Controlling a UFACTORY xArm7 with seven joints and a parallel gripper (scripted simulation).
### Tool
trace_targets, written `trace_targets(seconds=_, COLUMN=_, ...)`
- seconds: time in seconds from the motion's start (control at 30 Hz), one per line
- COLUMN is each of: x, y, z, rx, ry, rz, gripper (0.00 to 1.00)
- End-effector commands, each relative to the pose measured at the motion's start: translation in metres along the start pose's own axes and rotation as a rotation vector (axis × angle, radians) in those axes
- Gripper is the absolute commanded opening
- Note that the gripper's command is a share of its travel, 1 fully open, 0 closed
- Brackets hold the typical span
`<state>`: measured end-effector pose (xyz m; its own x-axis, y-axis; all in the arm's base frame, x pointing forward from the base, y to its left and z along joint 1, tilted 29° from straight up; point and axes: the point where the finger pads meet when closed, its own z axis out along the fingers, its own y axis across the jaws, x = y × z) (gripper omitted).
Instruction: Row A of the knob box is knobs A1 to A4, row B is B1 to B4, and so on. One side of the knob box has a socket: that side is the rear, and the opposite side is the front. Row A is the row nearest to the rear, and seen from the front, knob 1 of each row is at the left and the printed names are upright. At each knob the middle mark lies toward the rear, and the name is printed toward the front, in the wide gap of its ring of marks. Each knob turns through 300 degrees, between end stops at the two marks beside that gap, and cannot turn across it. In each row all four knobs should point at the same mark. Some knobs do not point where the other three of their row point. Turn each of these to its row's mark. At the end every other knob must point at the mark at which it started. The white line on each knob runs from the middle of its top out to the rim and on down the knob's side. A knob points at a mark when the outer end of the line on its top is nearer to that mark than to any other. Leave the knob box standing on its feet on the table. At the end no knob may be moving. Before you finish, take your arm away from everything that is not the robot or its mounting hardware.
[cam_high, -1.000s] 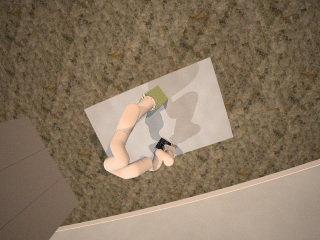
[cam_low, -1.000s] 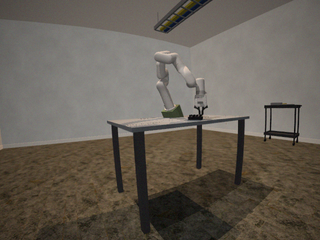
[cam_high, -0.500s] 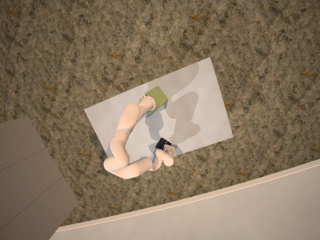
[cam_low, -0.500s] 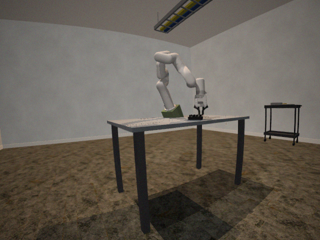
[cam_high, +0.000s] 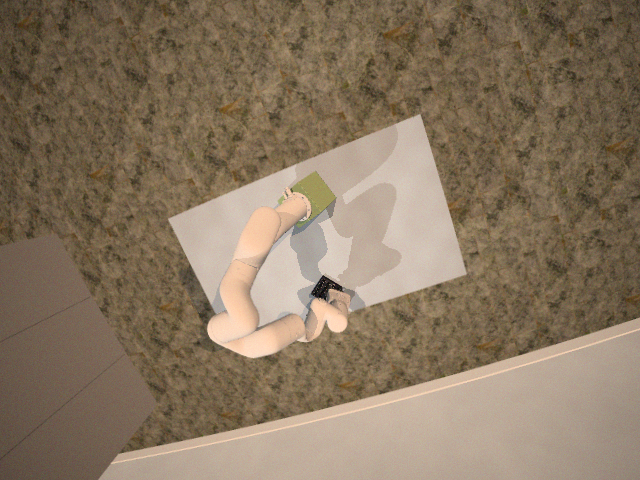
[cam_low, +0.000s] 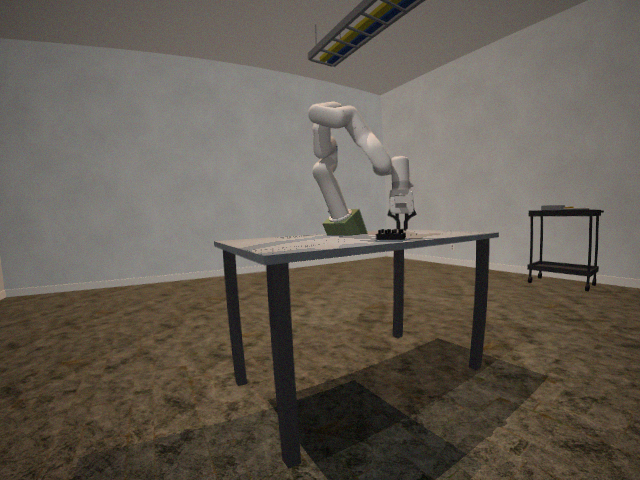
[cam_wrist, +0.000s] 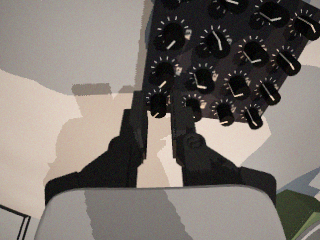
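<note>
In the top view, the arm (cam_high: 253, 237) (cam_low: 369, 142) rises from a green block (cam_high: 320, 191) (cam_low: 346, 226) (cam_wrist: 297, 210) on the bench (cam_high: 429, 232) (cam_low: 310, 255) (cam_wrist: 30, 140), bends wide around, and ends over one side of the black knob box (cam_high: 325, 285) (cam_low: 390, 235) (cam_wrist: 197, 27), near the bench's edge. Its fingers are hidden there, and no writing can be read.

In the exterior view, the arm climbs at a lean from the block, folds over at the top and slopes down to an upright wrist. The end effector (cam_low: 402, 228) (cam_wrist: 158, 105) points downward at the knob box, which sits on the bench. No brand is readable on the arm.

In the wrist view, the fingers stand narrowly apart, parallel, with a corner knob (cam_wrist: 158, 104) showing between their tips and a gap on either side of it; nothing is pinched. Knobs carry white lines and stand in rings of white marks. Small pale printing sits beside several, too blurred to read, so I cannot tell which knob is which.

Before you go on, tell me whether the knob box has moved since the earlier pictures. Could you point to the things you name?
No: in the top view, the knob box (cam_high: 323, 285) (cam_low: 390, 236) (cam_wrist: 191, 56) shows no visible shift against the edge of the table (cam_high: 423, 232) (cam_low: 336, 253) (cam_wrist: 40, 30).
</note>
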<state>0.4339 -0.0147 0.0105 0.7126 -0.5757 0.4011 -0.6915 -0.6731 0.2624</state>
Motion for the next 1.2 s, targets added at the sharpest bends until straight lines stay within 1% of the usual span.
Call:
trace_targets(seconds=0.0, x=0.000, y=-0.001, z=-0.001, rx=0.003, ry=0.001, rz=0.000, gripper=0.19)
trace_targets(seconds=0.23, x=0.000, y=-0.001, z=-0.005, rx=0.003, ry=0.001, rz=0.000, gripper=0.19)
trace_targets(seconds=0.67, x=0.000, y=-0.001, z=-0.035, rx=0.003, ry=0.001, rz=0.000, gripper=0.19)
trace_targets(seconds=1.17, x=0.000, y=-0.001, z=-0.037, rx=0.003, ry=0.001, rz=0.000, gripper=0.19)
